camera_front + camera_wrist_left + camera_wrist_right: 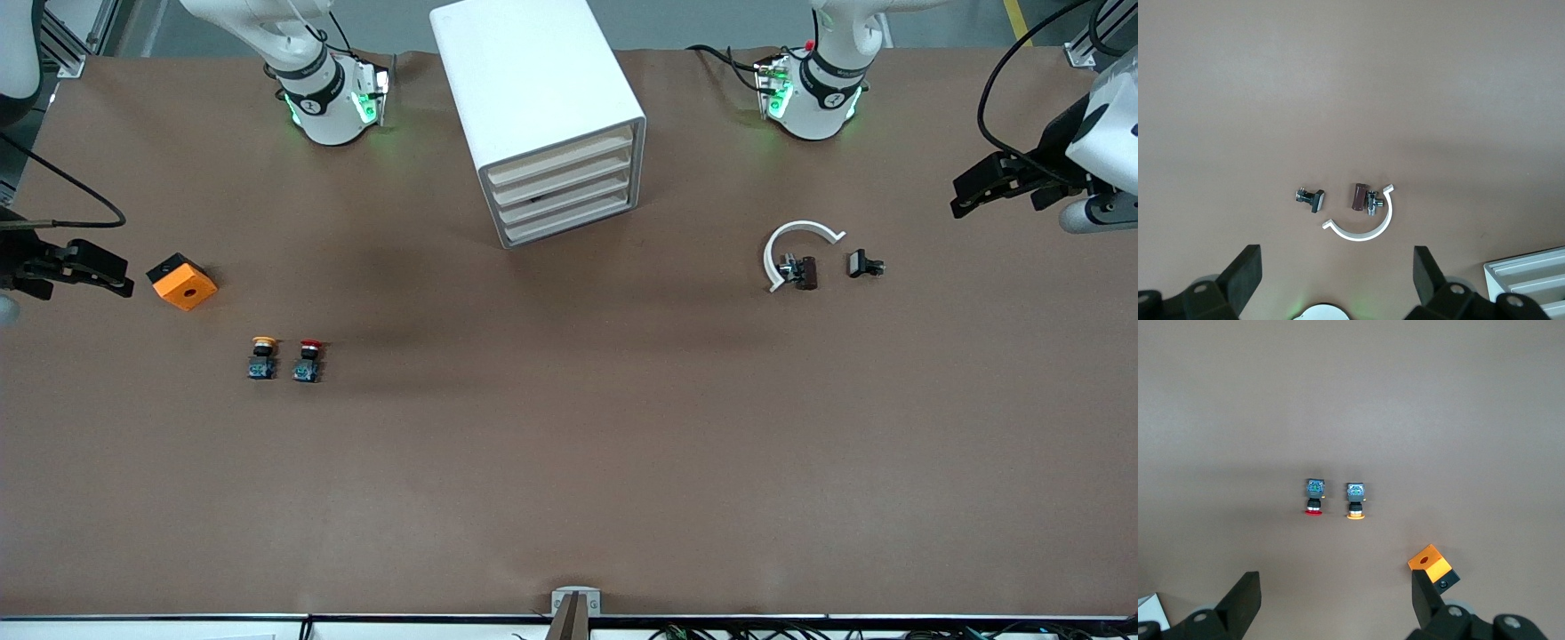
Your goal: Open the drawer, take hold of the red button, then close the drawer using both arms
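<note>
Nearest the front camera lie two small push buttons, side by side on the brown table (569, 462): the red button (308, 360) and, just beside it toward the right arm's end, a yellow button (262, 356). Taking the cabinet (542, 116) as landmark, both lie nearer the camera than it and toward the right arm's end, on the bare table top, well apart from it. An orange block (182, 281) sits farther toward that end than the buttons, also nearer the camera than the cabinet.

Four alike drawers are stacked in the white cabinet, and every drawer (562, 180) is pushed in, fronts flush.

Toward the left arm's end from the cabinet, and a little nearer the camera, lies a white clip (794, 249) shaped like an open ring, with a brown part (803, 271) touching it inside the curve. A black part (863, 264) lies just beside the clip, apart from it.

Up in the air at the right arm's end, the right gripper (84, 267) hangs near the block, fingers spread wide and holding nothing. At the left arm's end the left gripper (1000, 182) is likewise spread wide and empty; its wrist view looks down on the clip and both small parts.
</note>
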Robot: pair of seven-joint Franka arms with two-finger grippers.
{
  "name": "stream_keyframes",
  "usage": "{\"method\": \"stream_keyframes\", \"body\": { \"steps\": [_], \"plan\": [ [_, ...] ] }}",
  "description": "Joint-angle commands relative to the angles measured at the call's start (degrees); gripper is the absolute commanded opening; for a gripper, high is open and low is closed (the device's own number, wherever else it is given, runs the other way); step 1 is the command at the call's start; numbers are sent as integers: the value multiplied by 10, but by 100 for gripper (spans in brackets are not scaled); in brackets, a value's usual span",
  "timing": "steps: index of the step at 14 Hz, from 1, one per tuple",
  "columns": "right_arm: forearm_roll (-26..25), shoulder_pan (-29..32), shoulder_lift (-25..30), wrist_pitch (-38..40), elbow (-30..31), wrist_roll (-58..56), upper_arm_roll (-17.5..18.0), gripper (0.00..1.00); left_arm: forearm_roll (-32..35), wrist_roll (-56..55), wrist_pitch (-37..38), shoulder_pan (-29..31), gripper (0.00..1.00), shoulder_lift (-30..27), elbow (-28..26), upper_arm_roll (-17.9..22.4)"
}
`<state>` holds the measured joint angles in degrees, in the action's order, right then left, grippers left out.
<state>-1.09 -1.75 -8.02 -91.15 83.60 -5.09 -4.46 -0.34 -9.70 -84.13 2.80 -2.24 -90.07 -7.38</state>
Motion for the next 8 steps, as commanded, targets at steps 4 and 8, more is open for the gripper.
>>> {"method": "stream_keyframes", "body": {
  "steps": [4,8],
  "plan": [
    [-5,10,1,0,-3,-3,17,100,9,13,-3,4,100,-28,-26,-4],
    [-5,10,1,-1,-9,-2,16,100,10,17,-8,4,100,-35,-34,-1]
  ]
}}
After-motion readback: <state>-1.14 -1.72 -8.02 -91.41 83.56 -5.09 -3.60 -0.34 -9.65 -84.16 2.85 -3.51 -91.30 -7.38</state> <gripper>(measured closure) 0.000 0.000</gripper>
